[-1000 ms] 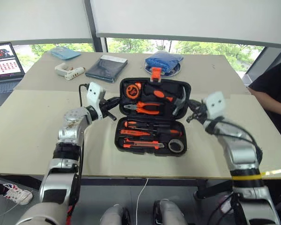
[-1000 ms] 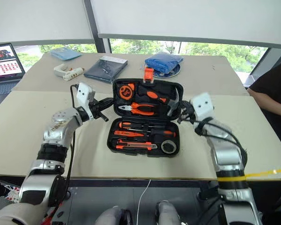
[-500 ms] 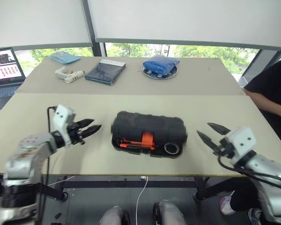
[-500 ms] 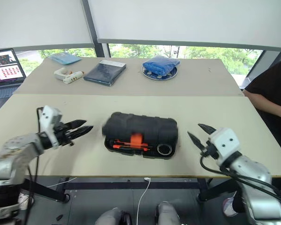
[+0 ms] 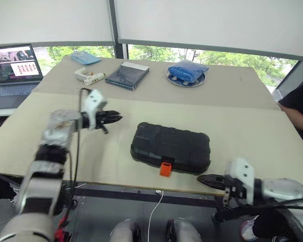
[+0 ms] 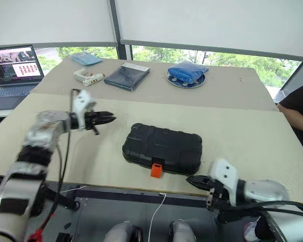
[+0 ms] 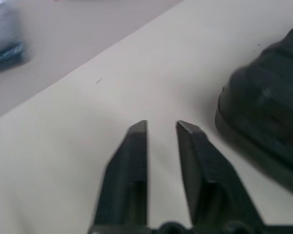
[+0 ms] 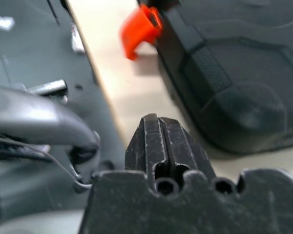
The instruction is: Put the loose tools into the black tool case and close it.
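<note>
The black tool case (image 5: 170, 147) lies shut and flat in the middle of the table, its orange latch (image 5: 165, 168) sticking out toward the front edge. The loose tools are out of view. My left gripper (image 5: 118, 118) hovers above the table a short way left of the case, pointing at it; its fingers (image 7: 136, 146) stand almost together with a thin slit and nothing between them. My right gripper (image 5: 204, 179) sits low at the table's front edge, just right of the latch (image 8: 139, 30), with its fingers (image 8: 158, 141) pressed shut and empty.
An open laptop (image 5: 12, 63) stands at the far left. Along the back lie a dark flat pouch (image 5: 126, 75), a white item (image 5: 88, 76), a light blue packet (image 5: 85, 58) and a blue cloth on a plate (image 5: 188, 71). A person's arm (image 5: 300, 108) shows at the right edge.
The lid came down and the case now lies shut. Both grippers opened, then shut again. The right arm drew back to the front edge; the left came back beside the case. The camera shifted.
</note>
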Controlling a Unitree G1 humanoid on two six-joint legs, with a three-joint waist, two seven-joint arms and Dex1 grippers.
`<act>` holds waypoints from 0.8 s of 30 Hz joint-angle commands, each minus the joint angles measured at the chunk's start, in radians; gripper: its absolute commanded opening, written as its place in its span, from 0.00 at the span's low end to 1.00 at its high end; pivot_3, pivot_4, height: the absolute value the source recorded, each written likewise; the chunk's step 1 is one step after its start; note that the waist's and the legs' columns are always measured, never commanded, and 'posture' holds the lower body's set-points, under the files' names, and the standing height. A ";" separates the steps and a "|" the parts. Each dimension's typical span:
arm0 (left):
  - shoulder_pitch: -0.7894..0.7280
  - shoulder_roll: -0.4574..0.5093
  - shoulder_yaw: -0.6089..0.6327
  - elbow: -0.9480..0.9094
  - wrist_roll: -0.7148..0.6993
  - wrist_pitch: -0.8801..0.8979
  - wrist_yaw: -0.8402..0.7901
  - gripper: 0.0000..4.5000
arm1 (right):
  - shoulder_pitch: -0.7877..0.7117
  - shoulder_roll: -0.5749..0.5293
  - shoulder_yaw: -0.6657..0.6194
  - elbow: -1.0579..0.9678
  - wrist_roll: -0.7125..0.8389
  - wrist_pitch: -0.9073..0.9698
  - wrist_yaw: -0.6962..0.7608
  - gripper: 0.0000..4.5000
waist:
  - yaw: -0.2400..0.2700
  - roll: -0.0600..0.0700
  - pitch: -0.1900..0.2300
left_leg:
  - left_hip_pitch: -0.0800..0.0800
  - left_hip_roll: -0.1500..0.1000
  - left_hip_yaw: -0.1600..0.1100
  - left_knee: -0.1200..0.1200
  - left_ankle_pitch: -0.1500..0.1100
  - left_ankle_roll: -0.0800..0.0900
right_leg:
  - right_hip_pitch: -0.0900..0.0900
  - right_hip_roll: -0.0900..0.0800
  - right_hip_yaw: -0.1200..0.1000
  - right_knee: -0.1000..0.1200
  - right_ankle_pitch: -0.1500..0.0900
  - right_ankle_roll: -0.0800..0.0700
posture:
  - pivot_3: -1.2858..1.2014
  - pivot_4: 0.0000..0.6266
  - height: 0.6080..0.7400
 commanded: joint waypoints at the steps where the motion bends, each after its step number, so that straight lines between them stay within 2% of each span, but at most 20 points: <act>1: -0.138 -0.073 -0.066 0.226 0.127 -0.201 0.029 0.02 | -0.084 0.003 0.079 0.052 -0.075 -0.052 0.027 0.00 | -0.010 -0.001 0.001 | -0.001 0.000 0.000 0.000 0.000 0.000 | -0.001 0.000 0.000 0.000 0.000 0.000 | 0.52 0.24 0.84; 4: -0.201 -0.126 -0.136 0.348 0.229 -0.328 0.028 0.02 | -0.168 -0.006 0.138 0.119 -0.169 -0.077 0.021 0.00 | -0.021 -0.003 0.002 | -0.002 -0.004 0.000 -0.002 0.000 0.000 | 0.000 -0.001 -0.002 -0.001 -0.001 0.003 | 0.52 0.24 0.84; 7: -0.249 -0.164 -0.138 0.407 0.245 -0.365 -0.053 0.02 | -0.293 0.014 0.118 0.235 -0.229 -0.078 -0.045 0.00 | -0.034 -0.005 0.003 | 0.000 -0.004 0.000 -0.002 0.000 0.000 | 0.000 -0.002 -0.001 -0.002 -0.003 0.006 | 0.52 0.24 0.84; 9: -0.255 -0.164 -0.150 0.412 0.247 -0.364 -0.213 0.02 | -0.342 0.022 0.095 0.300 -0.241 -0.080 -0.069 0.00 | -0.040 -0.007 0.005 | -0.001 -0.003 0.000 0.000 0.000 0.001 | 0.000 -0.003 0.000 0.000 -0.006 0.012 | 0.52 0.24 0.84; 11: -0.230 -0.124 -0.184 0.376 0.249 -0.403 -0.461 0.02 | -0.358 0.016 0.080 0.351 -0.264 -0.105 -0.083 0.00 | -0.043 -0.007 0.005 | -0.002 -0.001 0.000 0.007 -0.001 0.002 | -0.001 -0.004 -0.001 0.004 -0.005 0.012 | 0.52 0.24 0.84; 13: -0.206 -0.081 -0.231 0.327 0.204 -0.388 -0.571 0.02 | -0.350 0.022 0.063 0.376 -0.272 -0.122 -0.100 0.00 | -0.045 -0.006 0.005 | -0.002 0.000 0.000 0.008 -0.002 0.003 | -0.001 -0.005 -0.001 0.005 -0.005 0.012 | 0.52 0.24 0.84; 15: -0.197 -0.057 -0.228 0.266 0.128 -0.323 -0.583 0.02 | -0.326 0.031 0.039 0.370 -0.257 -0.108 -0.105 0.00 | -0.046 -0.006 0.005 | -0.001 0.001 0.000 0.008 -0.003 0.003 | -0.001 -0.005 0.000 0.006 -0.006 0.010 | 0.52 0.24 0.84; 19: -0.206 -0.040 -0.132 0.208 0.080 -0.263 -0.574 0.02 | -0.232 0.031 -0.037 0.276 -0.183 -0.039 -0.076 0.00 | -0.040 -0.006 0.005 | -0.005 0.002 -0.001 0.008 -0.002 0.002 | -0.004 -0.004 0.000 0.008 -0.005 0.005 | 0.52 0.24 0.84; 23: -0.224 -0.094 -0.015 0.102 -0.034 -0.044 -0.506 0.02 | -0.095 0.019 -0.091 0.152 -0.139 0.008 -0.062 0.00 | -0.031 -0.006 0.005 | -0.008 0.001 -0.001 0.010 -0.002 0.003 | -0.005 -0.004 -0.001 0.008 -0.003 0.003 | 0.52 0.24 0.84; 24: -0.208 -0.109 -0.014 0.063 -0.037 -0.022 -0.499 0.02 | -0.078 0.023 -0.090 0.129 -0.131 0.019 -0.064 0.00 | -0.030 -0.006 0.005 | -0.009 0.001 -0.001 0.010 -0.003 0.003 | -0.005 -0.004 -0.001 0.007 -0.006 0.009 | 0.52 0.24 0.84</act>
